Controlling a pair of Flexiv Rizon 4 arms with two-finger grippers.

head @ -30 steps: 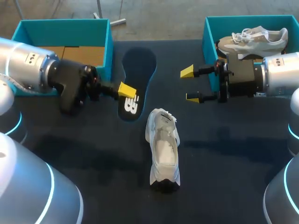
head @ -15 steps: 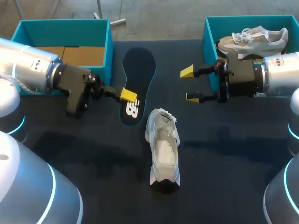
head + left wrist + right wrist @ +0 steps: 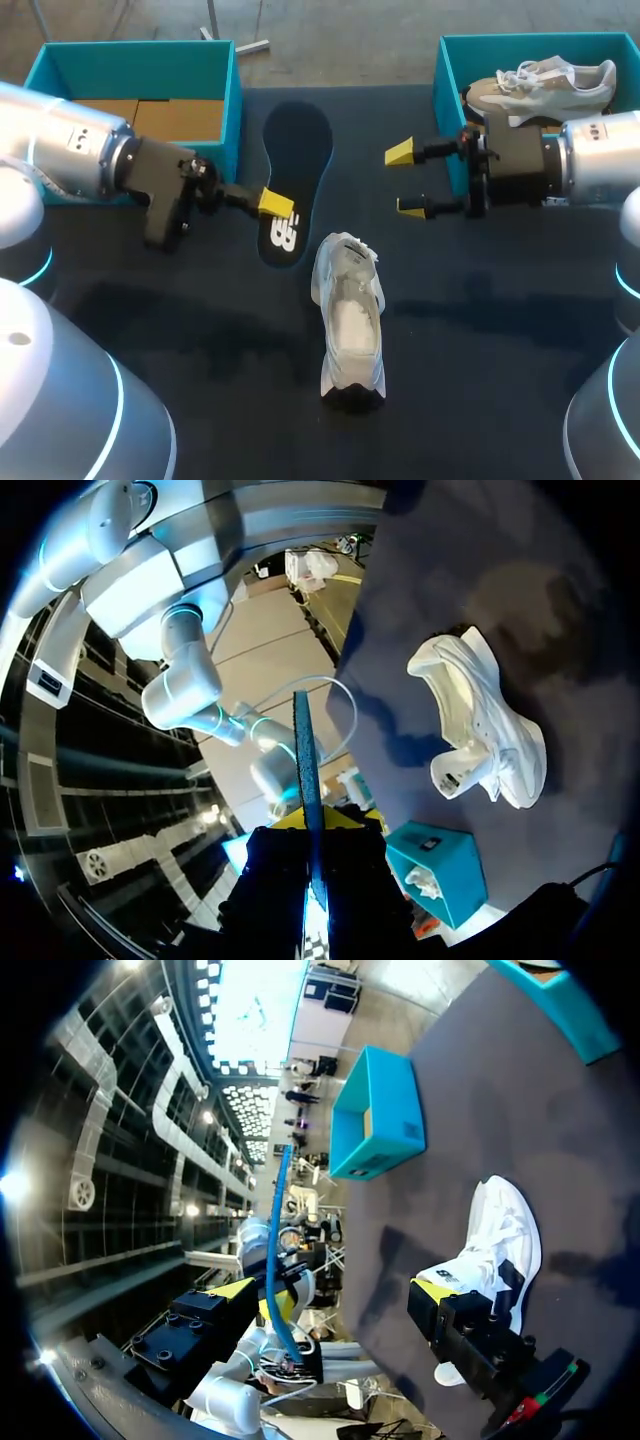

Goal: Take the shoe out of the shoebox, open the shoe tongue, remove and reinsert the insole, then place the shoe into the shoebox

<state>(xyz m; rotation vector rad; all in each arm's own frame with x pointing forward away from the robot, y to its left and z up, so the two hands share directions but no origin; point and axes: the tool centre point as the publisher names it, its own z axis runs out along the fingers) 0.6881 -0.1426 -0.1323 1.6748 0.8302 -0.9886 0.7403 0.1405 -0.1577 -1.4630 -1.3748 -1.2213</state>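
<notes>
Over the last second my left gripper point(image 3: 277, 203) shifted a little toward the shoe point(image 3: 350, 320) and carried the insole point(image 3: 297, 150) with it. The heel end of the insole now lies slightly nearer the shoe's opening. In the last half second I find almost no further movement. The left gripper's fingers are closed tight across the thickness of the insole near its heel end; the left wrist view shows the insole edge-on between the yellow tips and running out ahead of them. The right gripper point(image 3: 406, 180) has not moved. Its fingers stand wide apart with nothing between them, and it hangs over the table point(image 3: 480, 350) just in front of the right shoebox point(image 3: 440, 70), which holds a second shoe point(image 3: 545, 85). The white shoe lies on the table near the middle, apart from both grippers and outside both boxes, its opening facing up. The left shoebox point(image 3: 135, 55) stands behind the left arm. My assessment is that the insole is out and reinsertion is in hand but not begun. The small approach suggests alignment with the opening comes next. The unheld shoe may slide when the insole is pushed in.
</notes>
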